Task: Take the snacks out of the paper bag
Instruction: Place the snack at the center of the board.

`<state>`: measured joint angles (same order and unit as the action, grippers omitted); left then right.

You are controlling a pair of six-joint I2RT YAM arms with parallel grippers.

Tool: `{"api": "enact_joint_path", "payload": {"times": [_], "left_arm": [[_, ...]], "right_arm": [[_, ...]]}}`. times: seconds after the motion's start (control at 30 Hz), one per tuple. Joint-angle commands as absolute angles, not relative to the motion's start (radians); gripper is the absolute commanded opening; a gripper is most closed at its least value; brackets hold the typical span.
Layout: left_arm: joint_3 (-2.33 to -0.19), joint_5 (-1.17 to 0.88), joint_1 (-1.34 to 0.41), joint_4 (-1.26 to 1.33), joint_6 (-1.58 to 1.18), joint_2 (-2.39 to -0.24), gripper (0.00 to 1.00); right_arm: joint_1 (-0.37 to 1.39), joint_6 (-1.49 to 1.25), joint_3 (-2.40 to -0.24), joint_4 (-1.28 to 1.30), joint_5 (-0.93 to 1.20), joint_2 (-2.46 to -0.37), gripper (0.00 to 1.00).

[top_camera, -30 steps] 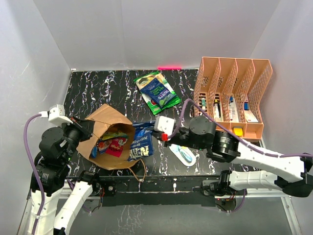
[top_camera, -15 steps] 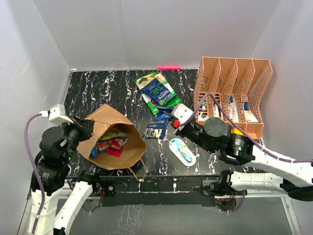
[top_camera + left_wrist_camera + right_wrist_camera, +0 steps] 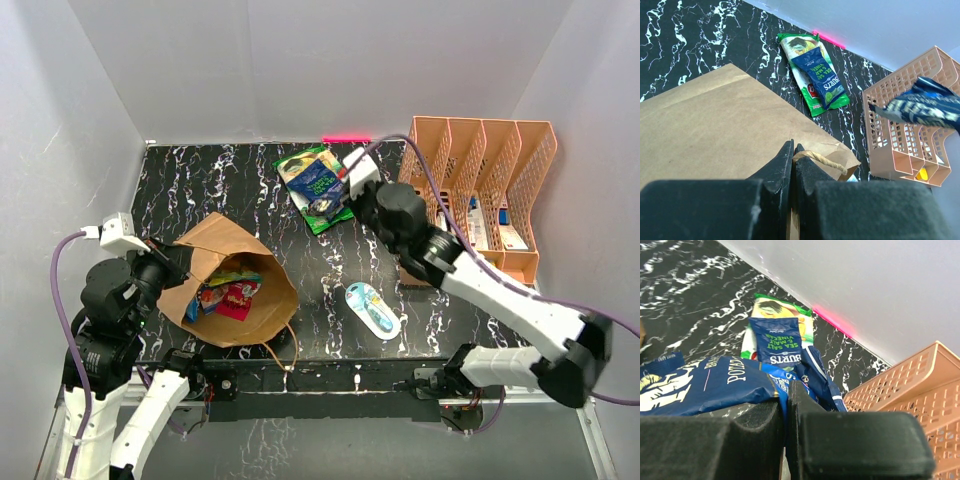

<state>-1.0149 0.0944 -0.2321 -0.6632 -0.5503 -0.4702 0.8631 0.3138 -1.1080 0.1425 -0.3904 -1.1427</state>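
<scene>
1. The paper bag (image 3: pixel 215 240) lies open at the table's (image 3: pixel 200 180) near left, holding several snack packets (image 3: pixel 232 295); their number is unclear.
2. The left gripper (image 3: pixel 792 150) is clamped on its rim.
3. The right gripper (image 3: pixel 786 390) pinches one dark blue chip packet (image 3: pixel 715 385) near two packets lying at the far side: a green chip bag (image 3: pixel 796 46) with a dark blue Burts packet (image 3: pixel 820 77) on it.

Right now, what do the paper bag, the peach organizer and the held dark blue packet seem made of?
The paper bag: matte brown kraft paper, sharply creased. The peach organizer: probably moulded plastic, with regular mesh walls. The dark blue packet: likely foil or plastic film, glossy and wrinkled.
</scene>
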Motion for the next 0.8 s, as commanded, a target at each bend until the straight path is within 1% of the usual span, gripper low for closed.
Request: {"api": "enact_joint_path", "payload": {"times": [0.0,0.07,0.2,0.3,0.57,0.7,0.77], "left_arm": [[-1.044,0.091,-0.233,-0.651,-0.544,-0.489,0.00],[-1.051,0.088,-0.234,-0.653,-0.546,-0.493,0.00],[-1.054,0.088,-0.234,-0.660,-0.551,-0.489,0.00],[-1.052,0.092,-0.233,-0.668,-0.552,-0.489,0.00],[-1.061,0.083,-0.234,-0.654,-0.549,-0.516,0.00],[-1.069,0.079,-0.234,-0.652,-0.546,-0.530,0.00],[-1.072,0.083,-0.233,-0.653,-0.545,-0.532,0.00]], "right_arm": [[0.754,0.251,-1.236,0.007,-0.219,-1.322,0.08],[0.712,0.244,-1.294,-0.001,-0.218,-1.424,0.08],[0.597,0.212,-1.394,-0.064,-0.143,-1.586,0.08],[0.544,0.207,-1.475,-0.086,-0.111,-1.709,0.08],[0.476,0.234,-1.723,-0.101,-0.115,-2.019,0.08],[0.459,0.267,-1.818,-0.110,-0.079,-2.121,0.08],[0.456,0.278,-1.828,-0.135,-0.046,-2.148,0.08]]}}
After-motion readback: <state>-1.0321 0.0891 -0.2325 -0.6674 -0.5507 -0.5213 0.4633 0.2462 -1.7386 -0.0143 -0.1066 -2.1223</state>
